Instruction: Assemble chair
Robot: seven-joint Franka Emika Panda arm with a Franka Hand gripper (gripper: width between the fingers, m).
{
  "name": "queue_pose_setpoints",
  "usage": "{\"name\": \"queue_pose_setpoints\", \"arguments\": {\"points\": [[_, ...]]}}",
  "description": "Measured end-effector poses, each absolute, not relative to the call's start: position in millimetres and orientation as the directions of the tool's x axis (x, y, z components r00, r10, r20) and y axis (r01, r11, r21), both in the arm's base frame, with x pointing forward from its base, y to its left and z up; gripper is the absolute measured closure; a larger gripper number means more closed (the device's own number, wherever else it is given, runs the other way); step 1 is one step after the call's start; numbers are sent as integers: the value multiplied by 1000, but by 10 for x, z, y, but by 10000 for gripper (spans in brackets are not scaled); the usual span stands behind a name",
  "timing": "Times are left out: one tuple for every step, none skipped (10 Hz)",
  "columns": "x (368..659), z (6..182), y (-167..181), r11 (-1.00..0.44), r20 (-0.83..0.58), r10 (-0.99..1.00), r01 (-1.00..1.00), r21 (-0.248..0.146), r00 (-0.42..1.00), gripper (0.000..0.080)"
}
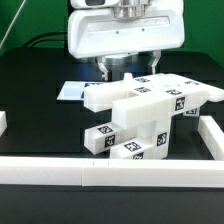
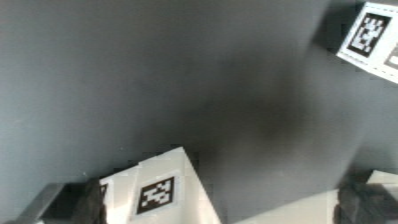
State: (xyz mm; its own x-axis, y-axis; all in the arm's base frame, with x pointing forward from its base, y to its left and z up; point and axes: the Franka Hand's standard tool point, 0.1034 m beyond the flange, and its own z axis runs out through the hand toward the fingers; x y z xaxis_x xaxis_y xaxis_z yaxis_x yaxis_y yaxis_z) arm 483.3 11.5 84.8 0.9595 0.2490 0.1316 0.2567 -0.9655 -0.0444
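Note:
The chair (image 1: 150,108) stands as a cluster of white tagged blocks in the middle of the black table. A flat slab (image 1: 160,95) lies on top and small blocks (image 1: 118,140) sit low at the front. My gripper (image 1: 120,70) hangs just behind the cluster, above the slab's rear edge. In the wrist view my gripper (image 2: 217,208) is open, jaws wide apart. A white tagged chair part (image 2: 157,188) lies between them, close to one finger (image 2: 61,206). I cannot tell whether that finger touches it. The other finger (image 2: 375,206) is well apart from it.
The marker board (image 1: 72,92) lies behind the chair towards the exterior view's left. White border rails run along the front (image 1: 100,170), the right (image 1: 212,135) and the left edge (image 1: 3,122). Another tagged white surface (image 2: 365,40) shows at the wrist view's edge.

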Motion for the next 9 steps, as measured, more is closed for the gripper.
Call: {"name": "queue_pose_setpoints", "arguments": {"points": [[4832, 847, 119, -965, 131, 250, 257, -45, 959, 151], [4828, 842, 122, -966, 132, 246, 254, -44, 960, 151], [4776, 808, 172, -969, 127, 236, 244, -46, 963, 151], [4792, 819, 226, -970, 129, 232, 240, -49, 964, 151], [4818, 836, 283, -974, 130, 212, 221, -56, 968, 151], [4860, 857, 368, -978, 135, 190, 200, -62, 972, 151], [4905, 865, 436, -980, 139, 179, 190, -67, 974, 151], [4955, 878, 482, -981, 143, 170, 181, -70, 975, 151], [4991, 878, 514, -982, 146, 161, 173, -73, 976, 151]]}}
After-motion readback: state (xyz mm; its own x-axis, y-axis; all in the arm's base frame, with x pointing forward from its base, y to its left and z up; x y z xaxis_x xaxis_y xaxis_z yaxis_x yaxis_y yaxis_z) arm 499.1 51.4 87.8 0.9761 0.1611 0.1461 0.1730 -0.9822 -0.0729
